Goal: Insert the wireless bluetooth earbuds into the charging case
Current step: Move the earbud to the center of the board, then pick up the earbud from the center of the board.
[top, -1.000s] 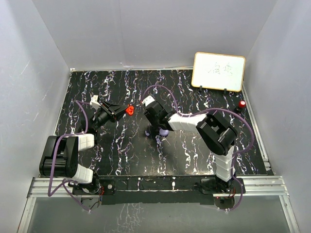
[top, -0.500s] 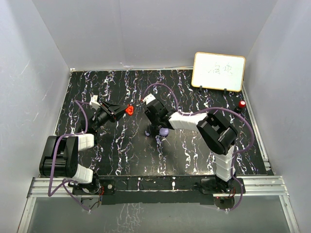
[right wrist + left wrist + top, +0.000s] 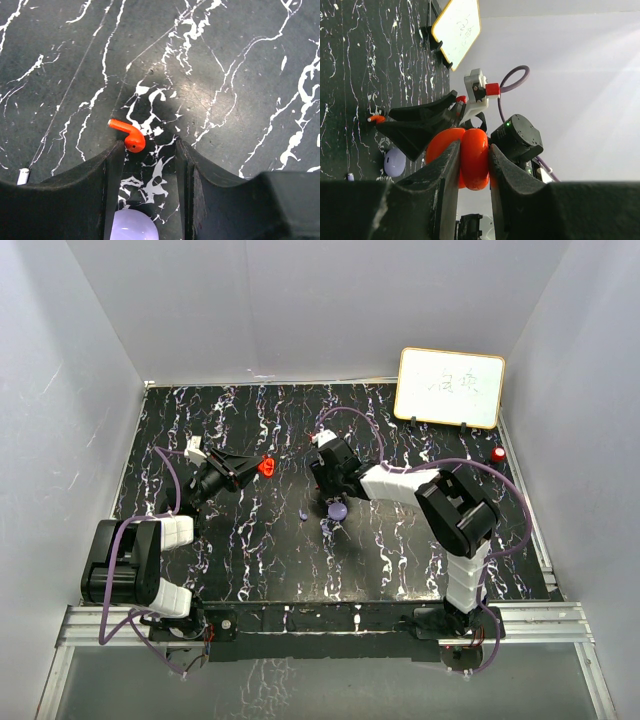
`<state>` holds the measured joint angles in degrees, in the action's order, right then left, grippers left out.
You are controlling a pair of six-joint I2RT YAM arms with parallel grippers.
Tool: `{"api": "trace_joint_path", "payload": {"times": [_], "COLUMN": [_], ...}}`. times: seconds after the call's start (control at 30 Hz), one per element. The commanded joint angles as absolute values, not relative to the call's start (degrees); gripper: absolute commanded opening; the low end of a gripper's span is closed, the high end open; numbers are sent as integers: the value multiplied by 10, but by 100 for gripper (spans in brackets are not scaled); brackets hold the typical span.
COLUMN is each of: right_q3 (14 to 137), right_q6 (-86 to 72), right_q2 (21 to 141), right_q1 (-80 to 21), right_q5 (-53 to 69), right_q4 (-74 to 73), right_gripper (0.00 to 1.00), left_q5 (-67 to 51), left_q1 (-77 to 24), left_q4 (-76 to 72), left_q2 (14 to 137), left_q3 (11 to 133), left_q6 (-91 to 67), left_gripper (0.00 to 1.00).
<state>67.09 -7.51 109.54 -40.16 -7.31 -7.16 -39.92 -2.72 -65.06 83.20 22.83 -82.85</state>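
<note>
Red earbud point(image 3: 129, 136), between right end effector point(image 3: 149, 145) tips, jaws apart

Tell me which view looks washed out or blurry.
Left wrist: the wall glares white behind the sharp red case, and the near fingers are dark and soft. Right wrist: the red earbud is crisp, with a pale sheen on the table. Top: even light, no glare.

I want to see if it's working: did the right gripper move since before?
Yes. The right gripper has shifted right, toward the whiteboard. It now sits just above the purple round case instead of to its left.
</note>
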Motion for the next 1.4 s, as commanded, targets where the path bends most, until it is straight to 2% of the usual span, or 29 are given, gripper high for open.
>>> {"api": "trace_joint_path", "payload": {"times": [0.0, 0.27, 0.77, 1.37], "right_q3": [668, 660, 657, 657], "right_q6": [-111, -151, -175, -164], "right_q2": [1066, 1068, 1074, 1088], "right_q1": [-395, -391, -382, -381], "right_q5": [-54, -29, -32, -39], "right_q4": [-47, -34, -26, -26], "right_gripper": [43, 42, 35, 20], "left_q5": [-411, -410, -411, -411], "left_q1": [-23, -22, -20, -19], "left_q4": [-658, -660, -661, -659], "left_q2": [823, 822, 821, 823], "left_q3": [240, 237, 234, 235], "left_q6": [-823, -823, -824, -822], "left_gripper": [0, 0, 0, 0]}}
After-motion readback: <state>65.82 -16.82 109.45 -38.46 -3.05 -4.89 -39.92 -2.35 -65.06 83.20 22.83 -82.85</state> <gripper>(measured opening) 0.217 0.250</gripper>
